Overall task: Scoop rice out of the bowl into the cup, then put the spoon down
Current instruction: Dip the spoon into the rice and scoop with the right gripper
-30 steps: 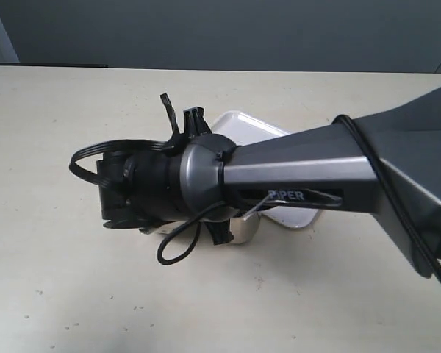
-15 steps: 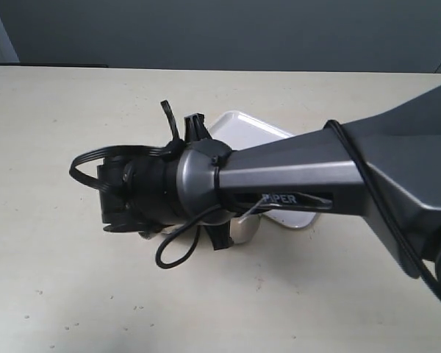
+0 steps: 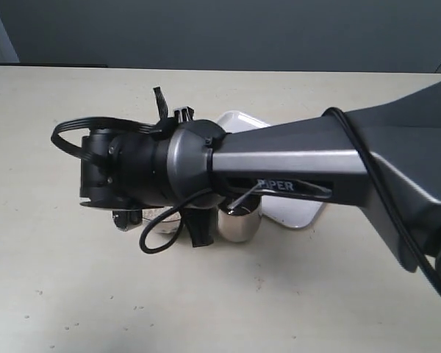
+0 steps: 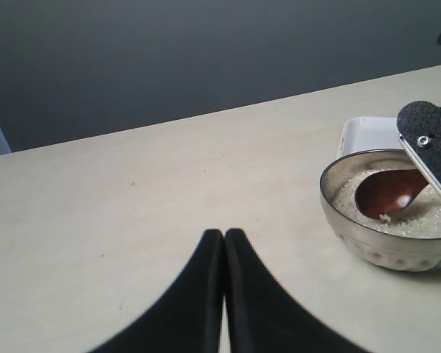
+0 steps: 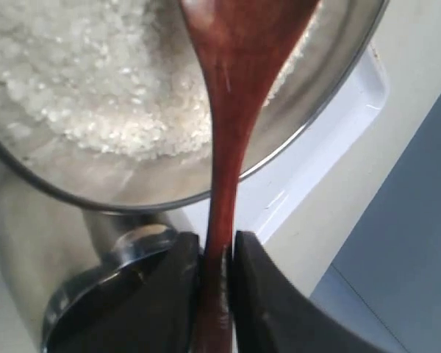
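The steel bowl (image 4: 386, 250) holds a mound of white rice (image 4: 434, 217). The dark wooden spoon's head (image 4: 388, 195) lies in the rice, hollow side up, with a few grains on it. My right gripper (image 5: 219, 254) is shut on the spoon (image 5: 228, 147) at its thin handle, above the bowl's rim (image 5: 309, 125). The steel cup (image 3: 239, 224) stands just beside the bowl, under my right arm. In the exterior view the arm hides nearly all of the bowl. My left gripper (image 4: 224, 237) is shut and empty, high over the table, well apart from the bowl.
A white rectangular tray (image 3: 298, 213) lies behind the bowl and cup, partly under my right arm; its corner (image 4: 367, 132) shows beyond the bowl. The beige table (image 3: 59, 294) stretches out on all sides, against a dark wall.
My right wrist has shifted left and turned over the bowl, still holding the spoon. More of the cup now shows below the arm.
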You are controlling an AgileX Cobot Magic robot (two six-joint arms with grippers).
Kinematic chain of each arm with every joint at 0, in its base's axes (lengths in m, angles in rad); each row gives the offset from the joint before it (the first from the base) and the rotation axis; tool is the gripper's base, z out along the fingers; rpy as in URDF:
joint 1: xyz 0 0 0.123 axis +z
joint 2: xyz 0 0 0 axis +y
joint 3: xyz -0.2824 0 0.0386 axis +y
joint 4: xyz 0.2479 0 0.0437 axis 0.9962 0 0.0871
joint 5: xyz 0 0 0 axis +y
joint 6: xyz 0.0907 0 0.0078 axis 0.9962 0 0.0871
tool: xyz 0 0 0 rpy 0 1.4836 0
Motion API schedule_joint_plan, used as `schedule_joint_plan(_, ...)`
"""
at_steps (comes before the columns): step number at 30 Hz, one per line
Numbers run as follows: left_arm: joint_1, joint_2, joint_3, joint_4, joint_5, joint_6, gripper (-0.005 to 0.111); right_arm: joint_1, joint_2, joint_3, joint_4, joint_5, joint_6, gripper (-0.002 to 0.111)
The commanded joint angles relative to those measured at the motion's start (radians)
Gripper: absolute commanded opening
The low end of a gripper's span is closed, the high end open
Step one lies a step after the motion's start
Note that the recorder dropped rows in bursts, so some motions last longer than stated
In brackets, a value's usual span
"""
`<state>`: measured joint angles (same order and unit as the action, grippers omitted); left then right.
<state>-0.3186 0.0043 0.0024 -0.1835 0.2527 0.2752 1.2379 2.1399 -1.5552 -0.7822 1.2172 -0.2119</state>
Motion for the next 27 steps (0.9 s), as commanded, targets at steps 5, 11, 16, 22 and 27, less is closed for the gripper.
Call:
schedule_joint_plan(5,-0.005,-0.004,-0.002,0.001,-0.012,-0.004,0.001,-0.005,-0.013,-0.006,-0.009,0.004,-0.021,-0.001)
schedule_joint_plan(11,-0.005,-0.004,-0.002,0.001,-0.012,-0.004,0.001,-0.02,0.038,-0.006,-0.105,0.004,0.031,-0.001)
schedule_joint_plan(16,-0.005,-0.004,-0.002,0.001,-0.012,-0.004,0.001,-0.021,0.052,-0.006,-0.132,0.004,0.048,-0.001)
schedule_joint_plan(22,-0.005,-0.004,-0.002,0.001,-0.012,-0.004,0.001,-0.021,0.052,-0.006,-0.102,0.004,0.0,-0.001)
schedule_joint_plan(27,-0.005,-0.004,-0.002,0.001,-0.012,-0.004,0.001,-0.021,0.052,-0.006,-0.077,0.004,-0.025,-0.001)
